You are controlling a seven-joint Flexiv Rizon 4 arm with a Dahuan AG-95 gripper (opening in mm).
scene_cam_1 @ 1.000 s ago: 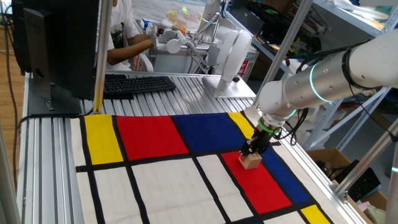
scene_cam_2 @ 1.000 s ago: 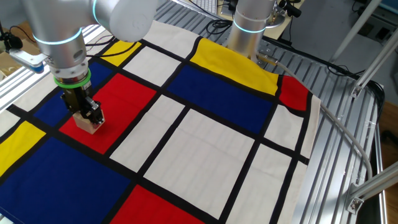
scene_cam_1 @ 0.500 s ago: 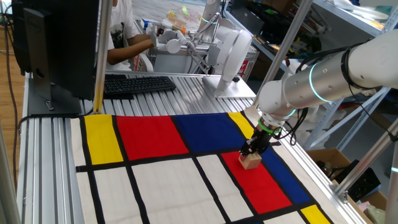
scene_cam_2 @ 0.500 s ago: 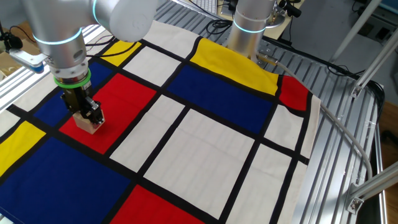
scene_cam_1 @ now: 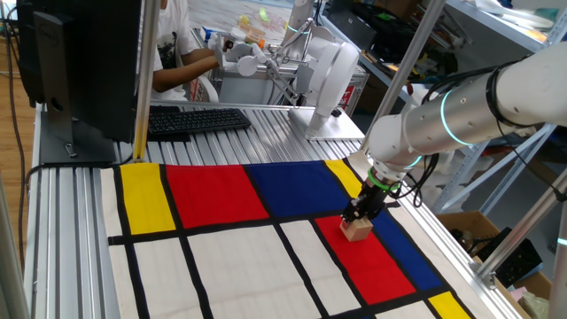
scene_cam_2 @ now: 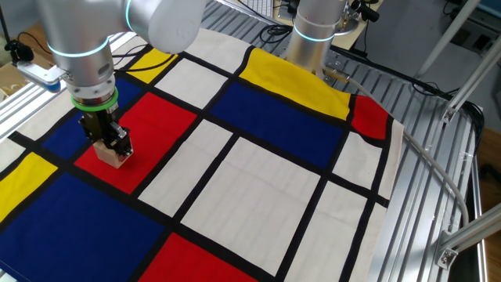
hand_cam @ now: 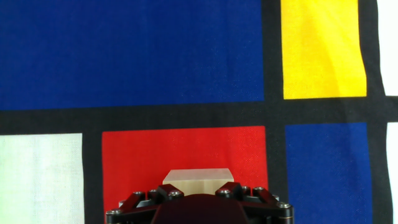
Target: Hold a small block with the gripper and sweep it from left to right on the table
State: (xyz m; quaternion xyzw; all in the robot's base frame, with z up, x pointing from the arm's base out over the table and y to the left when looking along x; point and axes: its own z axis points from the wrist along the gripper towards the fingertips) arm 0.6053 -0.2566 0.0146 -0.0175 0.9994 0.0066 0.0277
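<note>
Tool [scene_cam_1: 361, 215] pointed straight down, clenched on the small block [scene_cam_1: 357, 229] (tan wooden cube) directly beneath its fingertips. Block seated on a red rectangle of the surface [scene_cam_2: 258, 176], blue panels just beyond and beside.

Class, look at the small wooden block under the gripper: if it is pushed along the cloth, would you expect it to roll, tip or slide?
The small block has flat faces and square edges, so it will probably slide, not roll. It looks squat, resting flat on the red patch of the table, so tipping seems unlikely. The gripper sits on it from above, which should steady it.
</note>
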